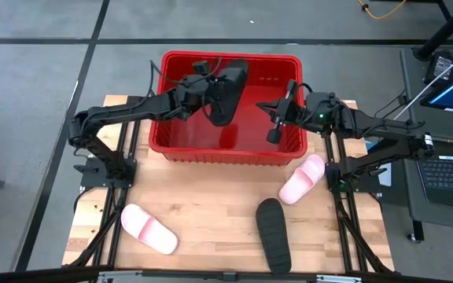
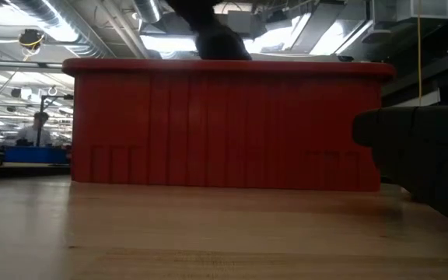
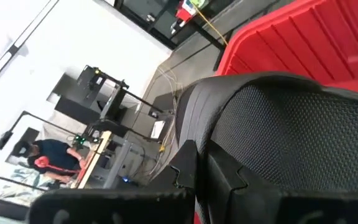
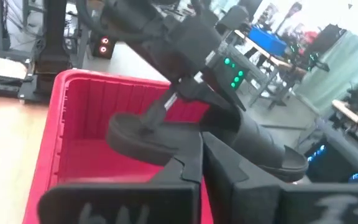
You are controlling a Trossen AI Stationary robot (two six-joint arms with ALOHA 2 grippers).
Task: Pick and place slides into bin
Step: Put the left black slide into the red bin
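- Black slide [image 1: 228,93] hangs over the red bin [image 1: 211,149], clenched in the left tool [image 1: 208,93].
- Right tool [image 1: 274,118] hovers over the bin's right side, fingers together, holding nothing.
- Second black slide [image 1: 274,235] lies on the table [image 1: 211,236], near right.
- One pink slide [image 1: 302,178] lies just right of the bin's near corner, another pink slide [image 1: 149,229] near left.

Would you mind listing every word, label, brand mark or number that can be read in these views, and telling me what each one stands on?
None can be read.
Right wrist view: pale raised marks along the dark bar at the bottom edge, too blurred to read.
The bin, the black slide held over it by the left gripper, and the three slides on the table show no readable lettering.
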